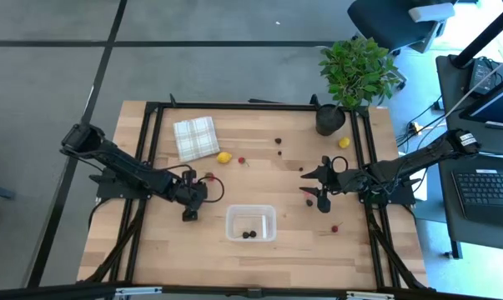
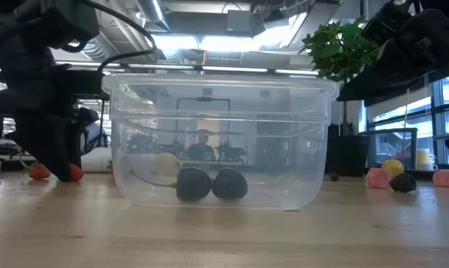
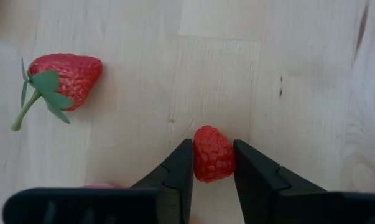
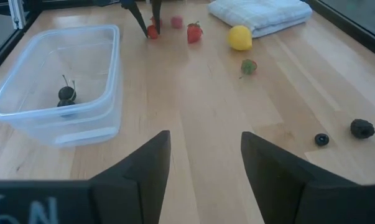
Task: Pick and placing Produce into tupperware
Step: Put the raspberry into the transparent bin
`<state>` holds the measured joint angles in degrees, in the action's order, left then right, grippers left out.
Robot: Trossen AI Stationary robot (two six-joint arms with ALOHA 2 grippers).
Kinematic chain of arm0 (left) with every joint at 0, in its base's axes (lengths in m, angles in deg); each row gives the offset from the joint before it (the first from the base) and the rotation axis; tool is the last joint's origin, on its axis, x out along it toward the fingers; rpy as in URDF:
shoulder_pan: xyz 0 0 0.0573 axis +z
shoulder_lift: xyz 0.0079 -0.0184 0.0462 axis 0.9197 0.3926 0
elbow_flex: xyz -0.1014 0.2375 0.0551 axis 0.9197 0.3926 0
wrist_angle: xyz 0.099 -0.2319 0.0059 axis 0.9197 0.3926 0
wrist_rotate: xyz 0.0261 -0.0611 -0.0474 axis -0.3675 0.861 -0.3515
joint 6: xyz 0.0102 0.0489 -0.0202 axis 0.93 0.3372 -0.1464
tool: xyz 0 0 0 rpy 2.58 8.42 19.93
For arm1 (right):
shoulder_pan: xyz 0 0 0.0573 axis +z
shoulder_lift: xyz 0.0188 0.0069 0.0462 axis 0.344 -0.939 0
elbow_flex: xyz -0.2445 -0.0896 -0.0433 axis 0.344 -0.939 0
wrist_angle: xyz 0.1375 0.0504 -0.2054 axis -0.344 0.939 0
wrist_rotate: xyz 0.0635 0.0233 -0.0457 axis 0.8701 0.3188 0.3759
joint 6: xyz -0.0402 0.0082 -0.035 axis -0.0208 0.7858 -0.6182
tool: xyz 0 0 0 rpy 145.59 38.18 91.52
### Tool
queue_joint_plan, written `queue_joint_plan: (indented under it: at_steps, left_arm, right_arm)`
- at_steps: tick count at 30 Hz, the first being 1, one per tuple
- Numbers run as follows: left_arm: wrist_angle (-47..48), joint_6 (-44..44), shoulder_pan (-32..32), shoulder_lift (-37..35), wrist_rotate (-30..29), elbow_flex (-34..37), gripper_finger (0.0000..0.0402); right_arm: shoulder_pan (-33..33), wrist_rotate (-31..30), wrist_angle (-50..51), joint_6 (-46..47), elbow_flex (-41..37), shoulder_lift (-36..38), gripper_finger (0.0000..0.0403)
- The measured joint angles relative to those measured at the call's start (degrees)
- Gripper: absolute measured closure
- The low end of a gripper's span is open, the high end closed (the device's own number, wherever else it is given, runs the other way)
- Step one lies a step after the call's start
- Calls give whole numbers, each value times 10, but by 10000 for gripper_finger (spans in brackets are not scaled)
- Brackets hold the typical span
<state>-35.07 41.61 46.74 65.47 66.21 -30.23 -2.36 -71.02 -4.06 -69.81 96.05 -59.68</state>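
Observation:
A red raspberry (image 3: 213,153) lies on the wooden table between the fingers of my left gripper (image 3: 213,163), which is shut on it, left of the tupperware. A strawberry (image 3: 63,78) with a green stem lies close by. The tupperware (image 1: 251,222), a clear tub, stands near the table's front middle with two dark cherries (image 2: 209,184) resting on its floor. My right gripper (image 4: 203,168) hovers open and holds nothing, right of the tub (image 4: 60,81). More produce lies scattered: a lemon (image 4: 240,37), a small strawberry (image 4: 249,65), a blackberry (image 4: 361,129). My left gripper pinches the raspberry by its two opposite sides (image 3: 201,160) between the tips of its two fingers. The fingers come steeply from above, slanting from the table's left. The raspberry still rests on the tabletop, its far end reaching past the fingertips.
A folded checked cloth (image 1: 195,137) lies at the far left and a potted plant (image 1: 355,75) stands at the far right corner. A second lemon (image 1: 344,142) and small dark berries (image 1: 278,142) lie at the far side, and a red piece (image 1: 334,227) sits right of the tub.

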Motion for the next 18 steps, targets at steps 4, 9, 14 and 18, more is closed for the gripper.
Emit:
queue_joint_plan:
  at_steps: [4,9,14,18]
  left_arm:
    - [3,13,3,-18,40,-25,310]
    - [30,71,3,-50,49,-91,319]
    - [21,138,0,-63,28,-161,317]
    - [-40,203,-5,-55,25,-183,306]
  right_arm:
    - [0,0,0,0,0,0,205]
    - [0,0,0,0,0,0,205]
    - [0,0,0,1,0,0,205]
    - [0,0,0,-1,0,0,205]
